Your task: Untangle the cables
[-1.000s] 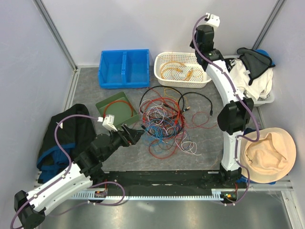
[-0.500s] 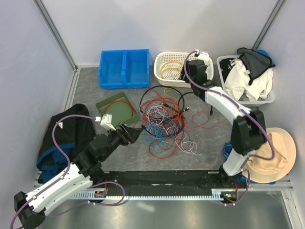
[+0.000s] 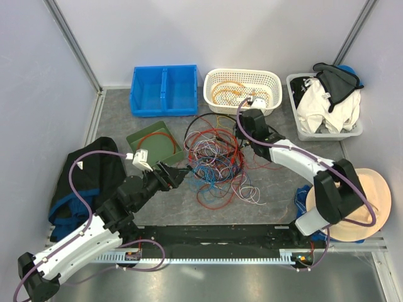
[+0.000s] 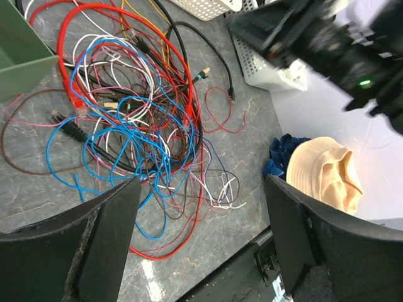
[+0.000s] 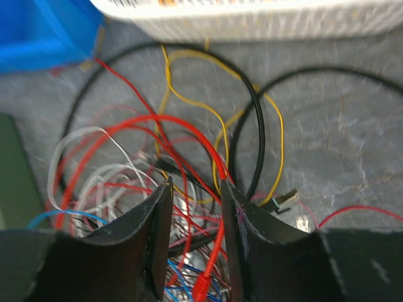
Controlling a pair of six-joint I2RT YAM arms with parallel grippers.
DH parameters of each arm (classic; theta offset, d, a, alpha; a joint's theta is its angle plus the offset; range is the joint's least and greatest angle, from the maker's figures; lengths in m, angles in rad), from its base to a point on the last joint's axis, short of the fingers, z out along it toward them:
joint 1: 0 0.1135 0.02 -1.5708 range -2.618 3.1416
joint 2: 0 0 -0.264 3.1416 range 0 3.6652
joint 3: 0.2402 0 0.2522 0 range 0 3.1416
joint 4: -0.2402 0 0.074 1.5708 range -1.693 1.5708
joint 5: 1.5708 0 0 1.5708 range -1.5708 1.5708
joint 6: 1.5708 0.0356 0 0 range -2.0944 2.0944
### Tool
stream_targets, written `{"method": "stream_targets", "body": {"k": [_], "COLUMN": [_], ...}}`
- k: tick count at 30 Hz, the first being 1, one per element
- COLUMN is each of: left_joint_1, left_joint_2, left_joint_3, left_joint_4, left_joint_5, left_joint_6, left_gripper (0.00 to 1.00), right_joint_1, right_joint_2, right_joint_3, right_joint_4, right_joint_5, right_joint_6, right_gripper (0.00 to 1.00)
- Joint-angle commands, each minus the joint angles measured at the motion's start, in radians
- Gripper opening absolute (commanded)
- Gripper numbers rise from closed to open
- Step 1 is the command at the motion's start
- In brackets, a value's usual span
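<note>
Ahead of the left gripper (image 3: pixel 181 174), just past its fingertips: the cables (image 3: pixel 217 157), one tangled heap of red, blue, white, black and yellow on the table (image 3: pixel 277 189). Left jaws spread wide, nothing in them. Right gripper (image 3: pixel 240 133) sits at the heap's far-right edge, tilted down toward it. Its jaws are part-open with a narrow gap. Red strands lie well below the gap, not between the jaws, so no grip. Behind the right gripper: white basket (image 3: pixel 242 72) with orange cable inside. Left of the left gripper: green tray (image 3: pixel 135 138) holding a red loop.
</note>
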Motion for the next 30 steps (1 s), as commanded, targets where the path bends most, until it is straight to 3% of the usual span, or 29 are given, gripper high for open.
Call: {"method": "stream_targets", "body": {"k": [1, 12, 15, 18, 19, 22, 30], "left_joint_1": [-0.002, -0.002, -0.002, -0.002, -0.002, -0.002, -0.002], "left_joint_2": [-0.015, -0.040, -0.045, -0.038, -0.035, -0.029, -0.061], "left_joint_3": [0.038, 0.106, 0.100, 0.098, 0.100, 0.110, 0.136], "left_joint_4": [-0.008, -0.089, -0.090, -0.089, -0.089, -0.084, -0.026], "left_joint_5": [0.003, -0.019, -0.022, -0.028, -0.029, -0.042, -0.097], "left_joint_6": [-0.031, 0.011, 0.011, 0.009, 0.009, 0.018, 0.092], "left_gripper": [0.86, 0.86, 0.86, 0.86, 0.86, 0.86, 0.93], "right_joint_1": [0.000, -0.002, 0.000, 0.001, 0.003, 0.056, 0.236], "right_joint_2": [0.063, 0.249, 0.257, 0.231, 0.190, 0.047, -0.416], "right_joint_3": [-0.031, -0.012, -0.026, -0.057, -0.072, -0.133, -0.167], "right_joint_4": [0.043, 0.046, 0.043, 0.049, 0.055, 0.080, -0.050], "right_joint_5": [-0.031, -0.028, -0.030, -0.025, -0.017, 0.007, 0.090], "right_joint_6": [0.017, 0.019, 0.025, 0.033, 0.034, 0.048, 0.039], "right_gripper": [0.43, 0.41, 0.35, 0.19, 0.10, 0.03, 0.00]}}
